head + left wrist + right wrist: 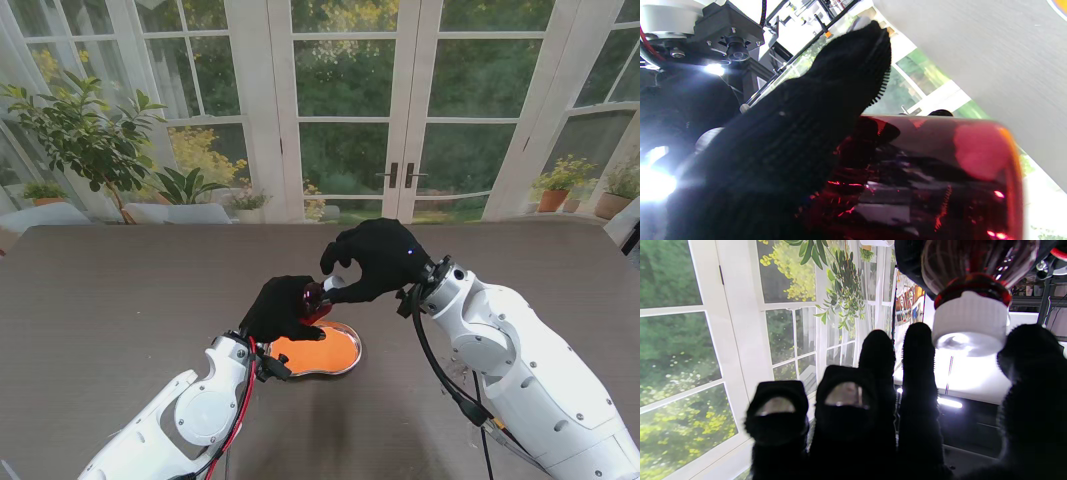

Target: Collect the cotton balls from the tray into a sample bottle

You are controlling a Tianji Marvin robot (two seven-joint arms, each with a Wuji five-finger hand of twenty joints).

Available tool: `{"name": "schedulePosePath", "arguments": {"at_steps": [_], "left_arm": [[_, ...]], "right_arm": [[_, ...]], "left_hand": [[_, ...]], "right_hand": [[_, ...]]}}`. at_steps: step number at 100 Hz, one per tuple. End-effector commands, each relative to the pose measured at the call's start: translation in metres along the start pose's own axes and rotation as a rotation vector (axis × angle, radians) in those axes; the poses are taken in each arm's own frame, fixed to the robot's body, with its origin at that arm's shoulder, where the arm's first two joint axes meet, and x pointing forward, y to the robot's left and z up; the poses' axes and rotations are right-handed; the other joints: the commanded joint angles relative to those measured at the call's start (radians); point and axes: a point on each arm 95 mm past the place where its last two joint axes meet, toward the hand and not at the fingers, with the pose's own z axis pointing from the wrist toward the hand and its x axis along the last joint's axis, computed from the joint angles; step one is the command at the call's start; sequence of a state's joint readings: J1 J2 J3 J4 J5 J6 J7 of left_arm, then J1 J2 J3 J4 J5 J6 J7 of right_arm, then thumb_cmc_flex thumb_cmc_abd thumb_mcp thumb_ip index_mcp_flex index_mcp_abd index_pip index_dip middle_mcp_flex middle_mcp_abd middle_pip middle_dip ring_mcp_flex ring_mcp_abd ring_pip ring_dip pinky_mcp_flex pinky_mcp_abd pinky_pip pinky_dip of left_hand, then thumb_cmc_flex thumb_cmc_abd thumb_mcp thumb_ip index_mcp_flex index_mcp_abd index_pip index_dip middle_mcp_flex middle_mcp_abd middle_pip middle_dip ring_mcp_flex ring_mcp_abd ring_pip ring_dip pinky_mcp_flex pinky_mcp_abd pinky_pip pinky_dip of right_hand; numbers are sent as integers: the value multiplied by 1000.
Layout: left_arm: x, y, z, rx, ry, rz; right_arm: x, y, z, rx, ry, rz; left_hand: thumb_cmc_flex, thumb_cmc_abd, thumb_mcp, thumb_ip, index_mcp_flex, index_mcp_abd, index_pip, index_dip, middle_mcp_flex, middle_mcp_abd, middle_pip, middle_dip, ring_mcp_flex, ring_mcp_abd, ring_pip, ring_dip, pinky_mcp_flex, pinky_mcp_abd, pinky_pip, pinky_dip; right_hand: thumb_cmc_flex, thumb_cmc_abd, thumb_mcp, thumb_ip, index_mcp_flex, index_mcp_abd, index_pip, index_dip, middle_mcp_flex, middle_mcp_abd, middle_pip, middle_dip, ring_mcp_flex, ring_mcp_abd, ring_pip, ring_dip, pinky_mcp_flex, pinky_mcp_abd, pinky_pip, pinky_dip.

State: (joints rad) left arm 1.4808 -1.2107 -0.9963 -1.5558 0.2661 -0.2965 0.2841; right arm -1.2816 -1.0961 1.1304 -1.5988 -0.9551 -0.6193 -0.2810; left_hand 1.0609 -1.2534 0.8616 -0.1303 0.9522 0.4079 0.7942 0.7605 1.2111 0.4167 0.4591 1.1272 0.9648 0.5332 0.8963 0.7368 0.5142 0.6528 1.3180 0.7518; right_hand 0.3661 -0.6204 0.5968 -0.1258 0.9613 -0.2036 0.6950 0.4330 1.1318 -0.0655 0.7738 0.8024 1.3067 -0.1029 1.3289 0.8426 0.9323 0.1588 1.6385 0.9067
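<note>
My left hand [280, 308] is shut on a dark red sample bottle [315, 297] and holds it tilted just above the far rim of the orange tray [335, 352]. The left wrist view is filled by the bottle [940, 173] and one gloved finger [806, 140] across it. A white cap [334, 283] sits on the bottle's neck. My right hand [378, 260] curls over that cap. In the right wrist view the cap [970, 320] lies between a fingertip [918, 340] and the thumb [1030, 353], under the bottle [973, 260]. I make out no cotton balls in the tray.
The brown table [120, 300] spreads wide on both sides of the tray. Glass doors and potted plants [90, 140] stand beyond its far edge. A black cable [440, 370] hangs along my right forearm.
</note>
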Motion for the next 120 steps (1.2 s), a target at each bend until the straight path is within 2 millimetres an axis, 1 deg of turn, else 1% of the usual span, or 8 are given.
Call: {"name": "schedulePosePath", "arguments": {"at_steps": [1,21,59,62,63,65,67,120], "left_arm": [[2,2,0,-16,0,-6],[1,3,0,-17,1,-7],[1,2,0,-15,1,-5],[1,3,0,-15,1,-5],[1,3,0,-15,1,-6],[1,3,0,-15,1,-6],[1,3,0,-15,1,-6],[1,2,0,-14,3,-4]], "right_arm": [[2,-2,0,19,7,4],[0,1,-2,40,8,8],[-3,2,-6,65,17,16],[-3,2,-7,64,17,15],[-3,2,-7,64,17,14],[-3,2,-7,63,17,14],[-3,2,-6,62,17,13],[2,-3,1,2,27,29]], "left_hand": [[41,795,97,-11,77,-139,134,28,33,-8,4,23,37,75,22,5,1,-23,32,5],[41,794,97,-11,77,-139,134,27,33,-6,4,23,36,75,22,5,1,-24,32,5],[40,792,98,-12,78,-139,134,26,34,-6,4,22,38,75,22,5,2,-22,32,5],[40,793,98,-12,77,-140,134,26,34,-7,4,22,38,74,22,5,2,-23,32,5],[40,793,98,-12,77,-140,134,26,34,-7,4,22,38,74,22,5,2,-23,32,5],[40,792,99,-12,78,-140,134,26,34,-6,4,22,38,76,22,4,2,-23,32,5],[40,792,98,-12,78,-139,134,26,34,-6,4,22,38,76,21,4,2,-23,32,5],[39,793,99,-13,77,-142,134,26,34,-8,4,23,37,74,22,5,2,-22,32,5]], "right_hand": [[4,-3,-28,30,-11,6,2,-7,-30,-6,10,9,16,-39,22,10,10,-21,6,25],[8,-12,-13,38,-82,40,-21,-16,-79,-8,4,9,14,-39,-8,-1,-13,-31,-10,25],[197,-102,-56,27,-101,25,-4,-31,-109,-8,11,6,17,-44,-35,-1,-23,-41,-25,34],[14,-498,384,-8,-97,22,4,-38,-107,-8,13,4,16,-43,-33,3,-21,-41,-25,34],[-60,-607,574,-68,-96,22,5,-40,-106,-7,13,4,16,-42,-31,4,-21,-41,-25,34],[-136,-712,778,-122,-93,21,8,-42,-103,-7,14,3,16,-41,-28,6,-19,-41,-24,34],[-154,-739,837,-138,-91,19,9,-42,-100,-7,15,3,17,-42,-26,7,-17,-41,-23,34],[-139,-713,865,-141,12,-21,35,-33,23,-16,27,4,17,-34,78,41,41,-26,13,28]]}}
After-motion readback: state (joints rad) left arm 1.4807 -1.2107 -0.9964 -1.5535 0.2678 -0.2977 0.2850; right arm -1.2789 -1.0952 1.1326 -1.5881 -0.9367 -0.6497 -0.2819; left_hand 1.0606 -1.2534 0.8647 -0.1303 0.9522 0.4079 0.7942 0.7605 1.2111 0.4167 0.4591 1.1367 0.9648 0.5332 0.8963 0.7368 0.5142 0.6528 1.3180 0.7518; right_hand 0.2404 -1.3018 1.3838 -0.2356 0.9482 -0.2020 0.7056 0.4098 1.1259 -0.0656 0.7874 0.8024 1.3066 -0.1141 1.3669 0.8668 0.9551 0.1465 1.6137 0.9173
